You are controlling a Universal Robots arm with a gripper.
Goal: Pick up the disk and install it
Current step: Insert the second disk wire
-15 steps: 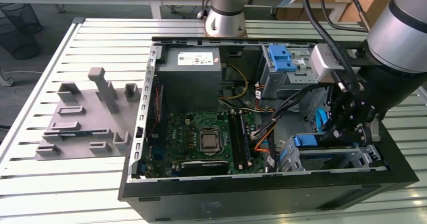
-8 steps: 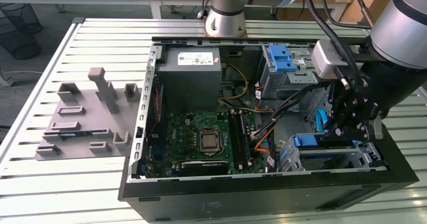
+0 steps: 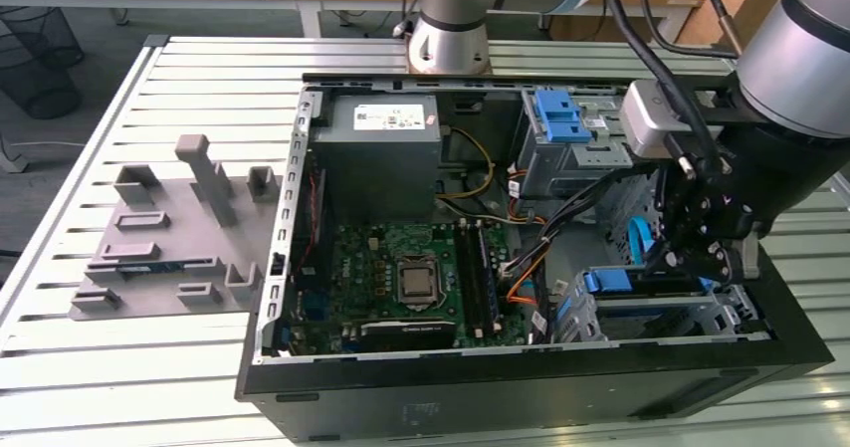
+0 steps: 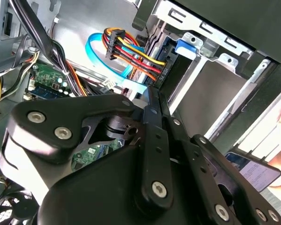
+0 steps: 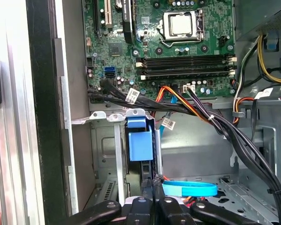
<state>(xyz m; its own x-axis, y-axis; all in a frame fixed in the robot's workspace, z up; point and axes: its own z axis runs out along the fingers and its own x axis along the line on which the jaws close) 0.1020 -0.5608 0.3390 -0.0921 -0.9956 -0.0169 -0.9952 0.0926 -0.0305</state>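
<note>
The black metal fingers [image 5: 155, 197] are pressed flat together, empty, just beside the disk [image 5: 140, 145] with its blue plastic frame, seated in a grey steel bay [image 5: 105, 154].

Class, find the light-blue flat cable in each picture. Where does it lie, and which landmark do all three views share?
Exterior view: the light-blue flat cable loops up behind the disk's bay.
Second wrist view: the cable loops around the coloured wire bundle.
First wrist view: the cable curves across the case floor.
Shared landmark: the motherboard.
</note>
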